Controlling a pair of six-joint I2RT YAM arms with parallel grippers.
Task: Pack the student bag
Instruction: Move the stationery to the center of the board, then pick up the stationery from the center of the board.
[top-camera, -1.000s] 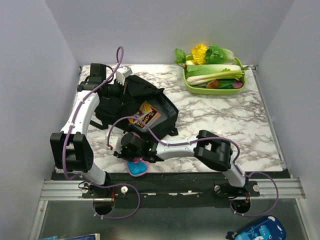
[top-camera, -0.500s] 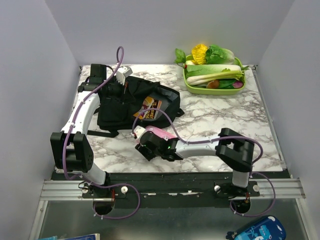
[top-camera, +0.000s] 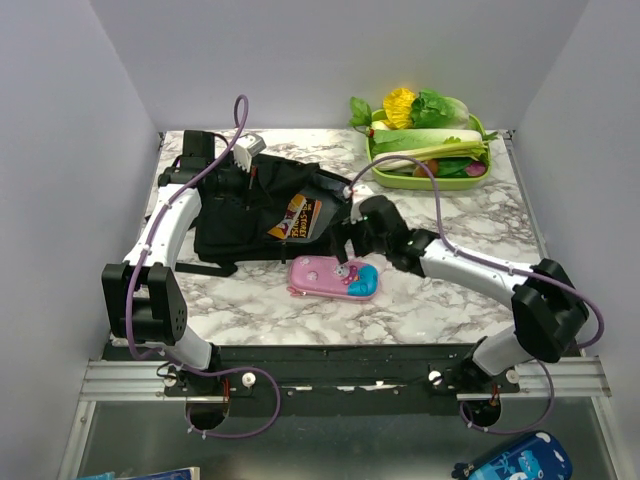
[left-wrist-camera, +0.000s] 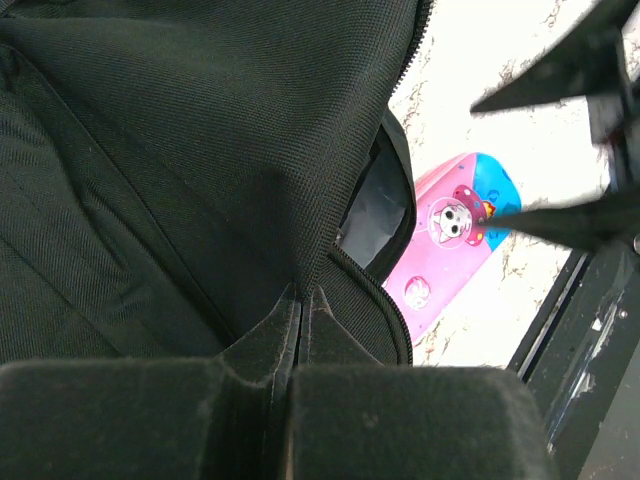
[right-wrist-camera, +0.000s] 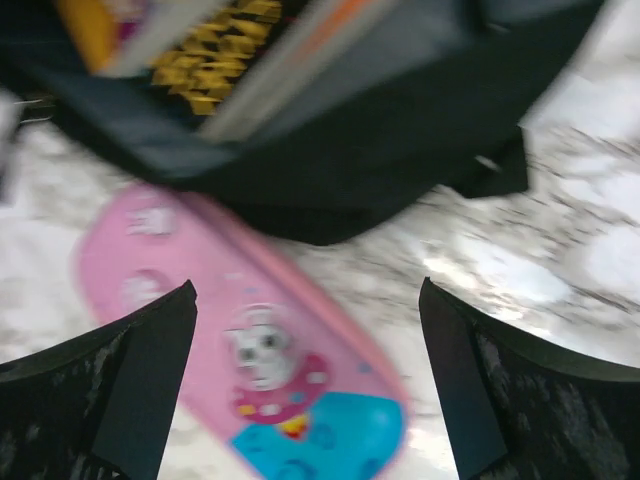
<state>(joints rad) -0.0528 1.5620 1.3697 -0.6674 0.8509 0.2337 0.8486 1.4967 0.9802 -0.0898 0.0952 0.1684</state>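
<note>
Marble-patterned counter, white with grey veins, boxed in by plain pale walls on three sides. A metal rail runs along the near edge and carries the arm bases.

Count:
- Arms: two. Both reach over the counter.
- Backpack: one. Black and soft, it lies on the far-left part of the counter with its mouth facing right and grey lining visible at the opening.
- Book: one visible, with a yellow-orange cover, sticking out of the backpack's mouth.
- Pencil case: one. Pink with a blue end and a cartoon figure, it lies flat on the counter just beside the backpack's near-right edge, outside it.
- Tray: one, green, at the far-right corner, well apart from the backpack.
- Vegetables: leafy greens, pale stalks and one yellow piece, heaped in the tray and too jumbled to count.

Left claw: clenched on a fold of the backpack's black fabric by the zipper edge, at the far-left side of the bag.

Right claw: released, with the fingers spread wide and nothing between them. It hangs just above the pencil case, near the backpack's mouth. The right wrist view is blurred.
</note>
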